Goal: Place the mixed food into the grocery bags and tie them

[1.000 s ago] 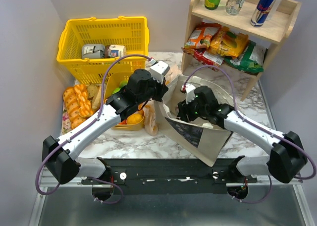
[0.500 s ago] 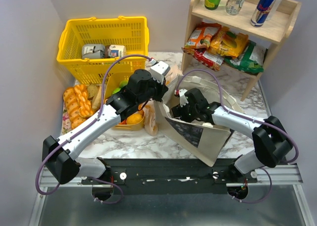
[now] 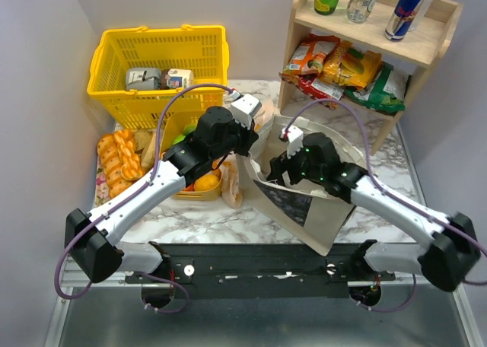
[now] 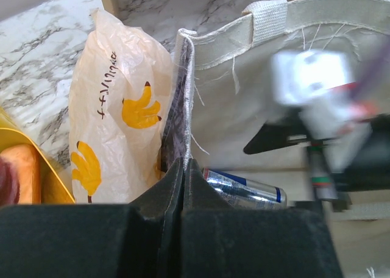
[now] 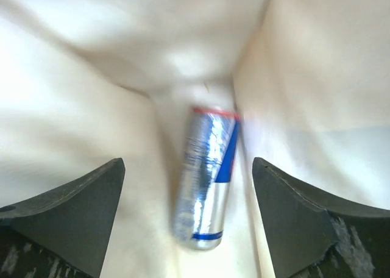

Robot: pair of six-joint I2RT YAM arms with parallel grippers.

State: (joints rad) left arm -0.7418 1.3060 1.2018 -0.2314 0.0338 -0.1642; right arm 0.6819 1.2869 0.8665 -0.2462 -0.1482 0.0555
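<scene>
A: Handling of the canvas tote (image 4: 244,119)?
B: Soft, floppy; take it at the stitched rim, where the left gripper (image 4: 184,171) is pinched shut on it, lower centre of the left wrist view.
A: And the drink can (image 5: 207,180)?
B: Rigid, smooth, probably slippery; grasp across its middle. It lies on its side on the tote's floor, mid-frame in the right wrist view, loose between the wide-spread jaws of the right gripper (image 5: 187,168). Overhead, the right arm (image 3: 380,198) hides it.

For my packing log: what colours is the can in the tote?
Silver and blue can, red rim; right wrist view.
</scene>
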